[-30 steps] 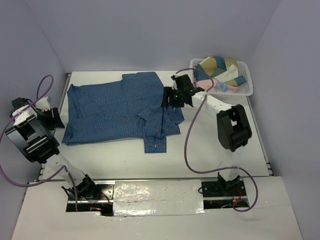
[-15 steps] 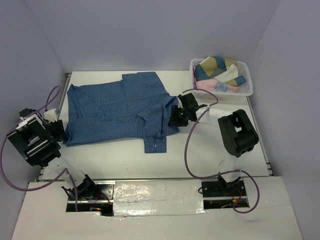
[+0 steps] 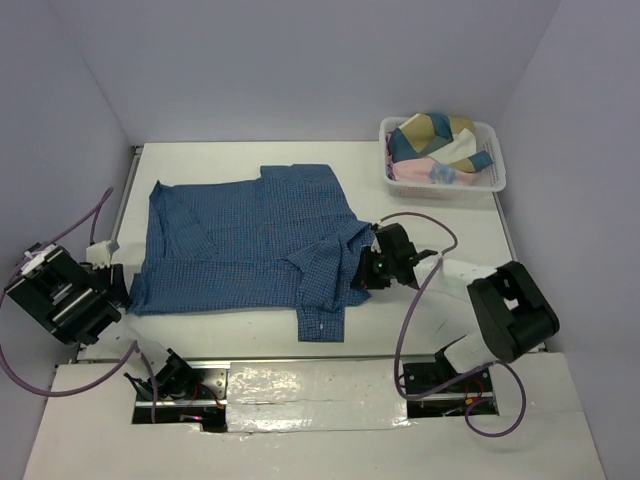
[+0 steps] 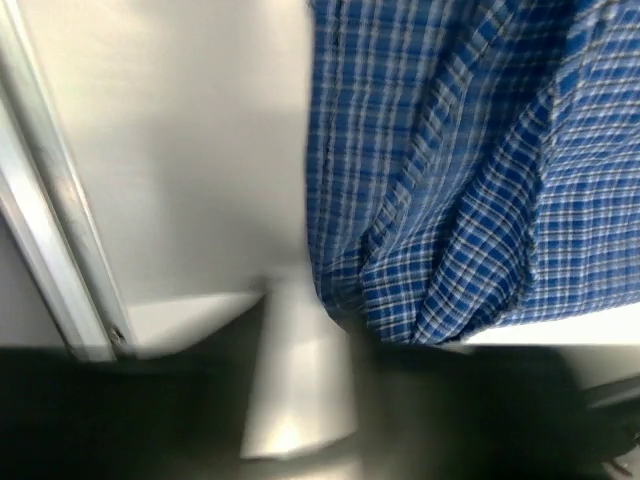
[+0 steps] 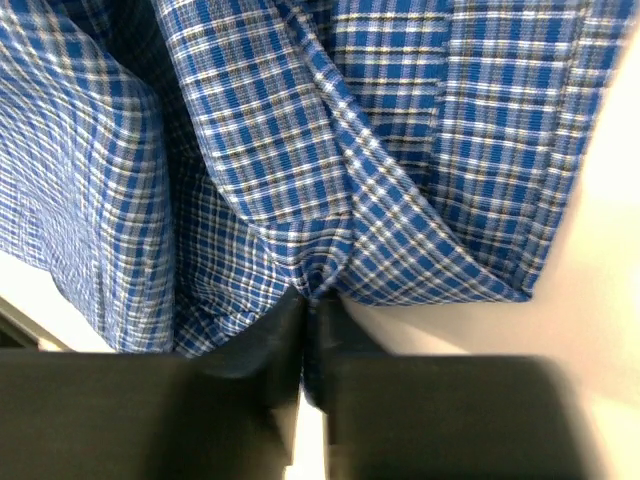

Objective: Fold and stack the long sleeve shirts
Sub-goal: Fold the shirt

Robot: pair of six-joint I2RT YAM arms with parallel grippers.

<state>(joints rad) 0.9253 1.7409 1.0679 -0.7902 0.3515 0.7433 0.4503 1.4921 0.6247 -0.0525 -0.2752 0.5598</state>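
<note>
Early stage: blue checked shirt [image 3: 240, 235] lies mostly flat and unfolded mid-table, right gripper [image 3: 368, 270] pinched tight on its right-side bunch, left gripper [image 3: 121, 286] open beside the left hem corner, nothing folded or stacked, other garments wait in basket [image 3: 450, 187].

I now have one claw pinching the blue checked shirt [image 3: 240, 235]: my right claw [image 3: 366, 270] has come nearer onto its right edge, my left claw [image 3: 120, 283] is open beside its near-left corner. The shirt lies dragged nearer me and rightward.
</note>
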